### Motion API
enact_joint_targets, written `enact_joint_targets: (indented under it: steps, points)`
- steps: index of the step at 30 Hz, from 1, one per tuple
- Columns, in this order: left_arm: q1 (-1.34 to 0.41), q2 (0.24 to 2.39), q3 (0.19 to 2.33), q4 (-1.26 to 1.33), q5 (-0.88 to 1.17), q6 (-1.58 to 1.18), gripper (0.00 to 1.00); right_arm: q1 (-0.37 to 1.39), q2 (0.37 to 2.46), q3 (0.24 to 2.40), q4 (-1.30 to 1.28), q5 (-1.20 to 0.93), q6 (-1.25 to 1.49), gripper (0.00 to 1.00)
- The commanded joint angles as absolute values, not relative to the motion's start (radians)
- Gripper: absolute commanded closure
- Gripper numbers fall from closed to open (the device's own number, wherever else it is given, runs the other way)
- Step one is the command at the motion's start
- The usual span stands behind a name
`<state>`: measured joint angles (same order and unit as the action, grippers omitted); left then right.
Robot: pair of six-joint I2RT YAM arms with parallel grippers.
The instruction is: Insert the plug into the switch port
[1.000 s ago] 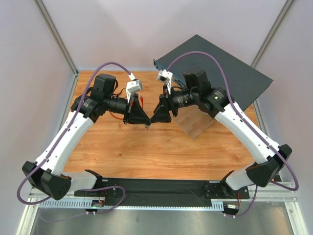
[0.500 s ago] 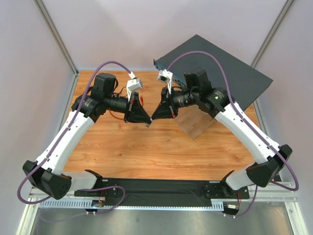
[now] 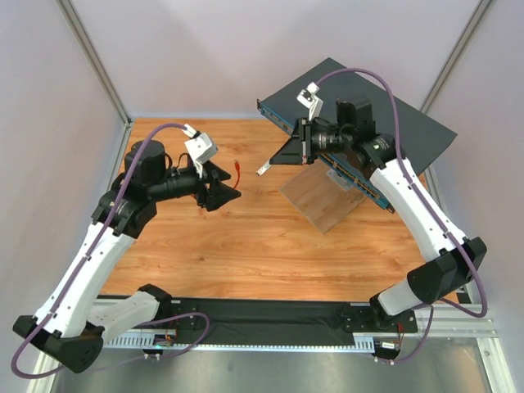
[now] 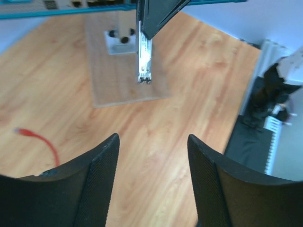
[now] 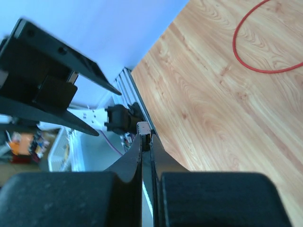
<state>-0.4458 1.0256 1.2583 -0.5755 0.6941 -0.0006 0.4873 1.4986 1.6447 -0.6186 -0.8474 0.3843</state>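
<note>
The plug (image 4: pixel 18 131) ends a thin red cable (image 3: pixel 236 169) that lies loose on the wooden table, just past the fingertips of my left gripper (image 4: pixel 152 142). That gripper (image 3: pixel 233 184) is open with only bare table between its fingers. My right gripper (image 3: pixel 274 162) is shut on a small grey metal stub (image 4: pixel 144 61), not on the plug, and holds it above the table in front of the switch (image 3: pixel 385 106). The stub's tip (image 5: pixel 143 127) pokes out past the shut fingers. The switch ports (image 4: pixel 80 4) run along the teal front face. The red cable (image 5: pixel 265 47) curves across the table.
A tilted wooden block (image 3: pixel 323 201) sits under the switch's front edge, with a white mount (image 4: pixel 120 42) on it. Grey walls and metal frame posts close in the table. A black strip (image 3: pixel 262 311) carries the arm bases at the near edge.
The two grippers met over mid-table. The right one shut on the grey stub and carried it back toward the switch. The left one opened and drew back left.
</note>
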Motion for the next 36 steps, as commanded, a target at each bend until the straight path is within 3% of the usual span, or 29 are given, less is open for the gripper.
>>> enact_joint_targets:
  steps: [1,9,25,36]
  points:
    - [-0.454,1.011,1.241,-0.514,0.540,0.107,0.35,0.460,1.514,1.643,-0.502,-0.880,0.644,1.00]
    - [-0.567,1.005,1.224,-0.427,0.390,0.328,0.39,0.468,1.528,1.601,-0.413,-0.908,0.827,1.00]
    - [-0.655,1.081,1.235,-0.348,0.282,0.345,0.46,0.499,1.552,1.585,-0.365,-0.911,0.879,0.99]
    - [-0.675,1.103,1.239,-0.342,0.268,0.364,0.70,0.502,1.557,1.577,-0.379,-0.910,0.874,0.99]
